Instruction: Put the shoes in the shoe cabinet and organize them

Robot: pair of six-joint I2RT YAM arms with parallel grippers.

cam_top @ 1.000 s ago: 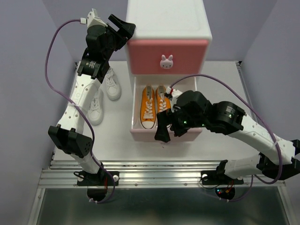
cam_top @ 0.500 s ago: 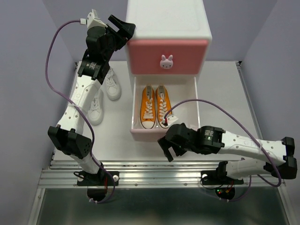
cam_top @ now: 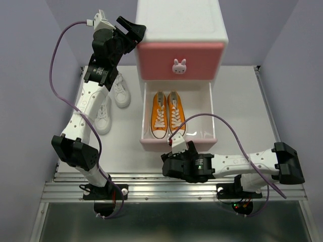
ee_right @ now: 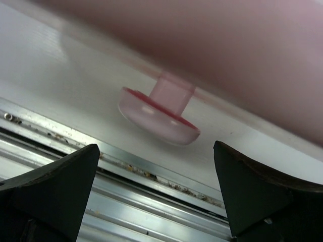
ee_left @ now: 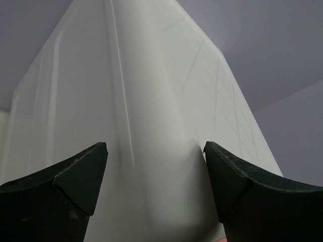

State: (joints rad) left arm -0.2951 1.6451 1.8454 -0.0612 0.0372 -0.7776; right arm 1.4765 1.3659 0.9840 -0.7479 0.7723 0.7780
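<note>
shoe cabinet [cam_top: 181,22] stands at the far middle of the white tabletop [cam_top: 242,101]. its upper drawer [cam_top: 202,55], darker pink w/ a white bunny knob [cam_top: 179,66], is shut. the paler lower drawer [cam_top: 204,113] is pulled out toward the arms. the orange pair [cam_top: 168,113] lies inside it side by side on the left half, toes toward the near front; the right half is bare.

the white pair is on the tabletop left of the cabinet, outside it: one white shoe [cam_top: 121,89] just beside the cabinet's left wall, the other white shoe [cam_top: 103,115] nearer and further left, partly behind the left arm.

left end effector [cam_top: 132,29] is raised at the cabinet's top left corner. in the wrist view its fingers [ee_left: 65,186] are spread apart w/ the white cabinet wall between them; contact can't be told.

right end effector [cam_top: 170,162] sits low, just in front of the drawer's near front, above the aluminium rail [cam_top: 151,187]. wrist view is blurred: fingers [ee_right: 55,191] wide apart, gripping nothing, w/ the lower drawer's pink knob between and beyond them.
</note>
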